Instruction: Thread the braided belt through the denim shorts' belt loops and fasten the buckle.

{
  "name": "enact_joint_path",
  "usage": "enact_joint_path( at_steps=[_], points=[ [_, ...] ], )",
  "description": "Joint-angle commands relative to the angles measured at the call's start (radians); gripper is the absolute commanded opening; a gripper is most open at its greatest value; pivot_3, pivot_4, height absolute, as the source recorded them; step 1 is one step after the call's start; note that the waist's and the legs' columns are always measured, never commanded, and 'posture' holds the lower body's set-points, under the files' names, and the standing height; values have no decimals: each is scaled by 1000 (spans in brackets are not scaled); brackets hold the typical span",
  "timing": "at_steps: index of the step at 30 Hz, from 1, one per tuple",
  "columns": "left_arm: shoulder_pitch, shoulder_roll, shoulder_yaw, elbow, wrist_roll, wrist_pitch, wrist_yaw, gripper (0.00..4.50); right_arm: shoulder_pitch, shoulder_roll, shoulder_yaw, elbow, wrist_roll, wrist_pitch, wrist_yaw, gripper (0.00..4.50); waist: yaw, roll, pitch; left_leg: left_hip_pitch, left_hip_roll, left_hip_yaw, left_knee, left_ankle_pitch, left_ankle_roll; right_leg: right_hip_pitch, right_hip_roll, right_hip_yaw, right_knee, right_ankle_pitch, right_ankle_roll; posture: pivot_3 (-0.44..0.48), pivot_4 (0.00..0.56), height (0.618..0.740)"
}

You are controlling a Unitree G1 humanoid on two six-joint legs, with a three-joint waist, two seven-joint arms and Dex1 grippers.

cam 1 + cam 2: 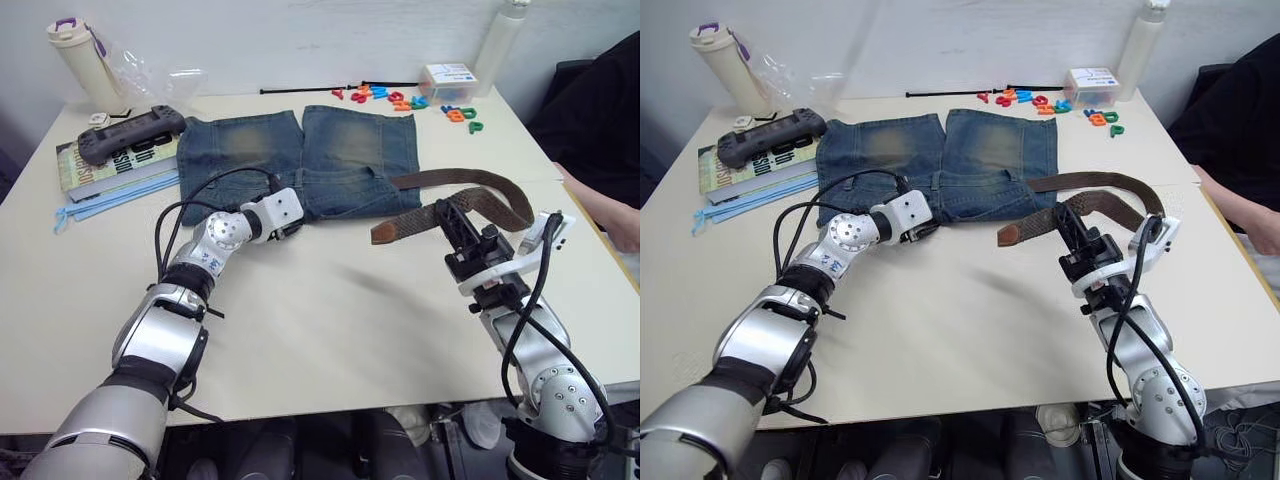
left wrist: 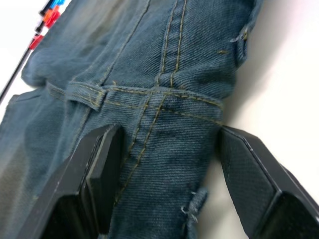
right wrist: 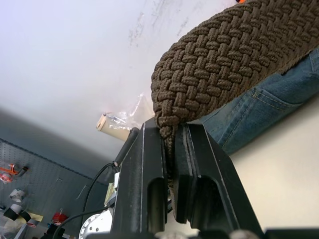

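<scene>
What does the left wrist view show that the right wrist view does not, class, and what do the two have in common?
Left wrist view alone: the left gripper open, its fingers either side of the stitched seams at the waistband, with a belt loop near the edge.

Right wrist view alone: the right gripper shut on the braided belt, whose brown weave arches up from the fingers.

Both: the denim shorts lying on the pale table.

Soft, even overhead light; the table (image 1: pixel 330 310) is bright with faint, diffuse shadows. The wrist views blur close up, and the far wall washes out pale.
</scene>
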Motion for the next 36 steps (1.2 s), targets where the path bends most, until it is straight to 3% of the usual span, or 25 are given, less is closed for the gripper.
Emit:
enact_joint_path(
  at_steps=[1,6,7,10,14,19,25,29,36],
  points=[
    [-3,19,10,35,14,-28,1,2513,-9,-10,-5,-43,26,-29,-5,0,-3,0,0,0,0,0,0,0,0,0,0,0,0,0,0,0,150,659],
    [14,45,6,-3,27,-73,-54,532,-11,-12,4,-37,25,-37,-4,0,-10,0,0,0,0,0,0,0,0,-1,0,0,1,0,0,0,150,659],
    [30,56,0,-25,29,-82,-79,381,-13,-12,6,-33,23,-38,-3,0,-11,0,0,-1,0,0,0,0,0,-1,0,0,1,0,0,0,150,659],
    [90,90,-6,-124,20,-87,-160,374,-13,-12,6,-32,19,-41,-3,0,-21,0,0,-1,0,0,0,0,0,-2,0,0,1,0,0,0,150,659],
    [274,170,25,-488,-53,20,-300,374,-9,-11,0,-40,12,-54,-6,0,-23,0,0,-1,0,3,0,0,0,-4,0,2,3,0,0,0,150,659],
    [612,254,137,-1190,-229,492,-422,374,-11,-13,-11,-46,22,-76,-12,0,-33,1,0,-2,1,6,-1,0,0,-8,1,8,5,0,-1,0,150,659],
    [892,289,253,-1658,-391,860,-441,374,-26,-38,-26,-28,38,-84,-20,0,-34,2,0,-1,2,8,0,-1,1,-8,2,10,6,-1,-1,0,150,659],
    [1000,322,270,-1758,-392,929,-426,374,-25,-65,-34,-14,56,-74,-20,0,-36,2,0,0,2,9,0,-1,1,-8,2,11,6,-1,-1,0,150,659],
    [1059,322,238,-1723,-322,856,-349,374,-7,-100,-38,11,78,-57,-24,0,-21,2,0,2,3,10,0,-4,7,-6,2,11,7,-1,-2,0,150,659]
  ],
)
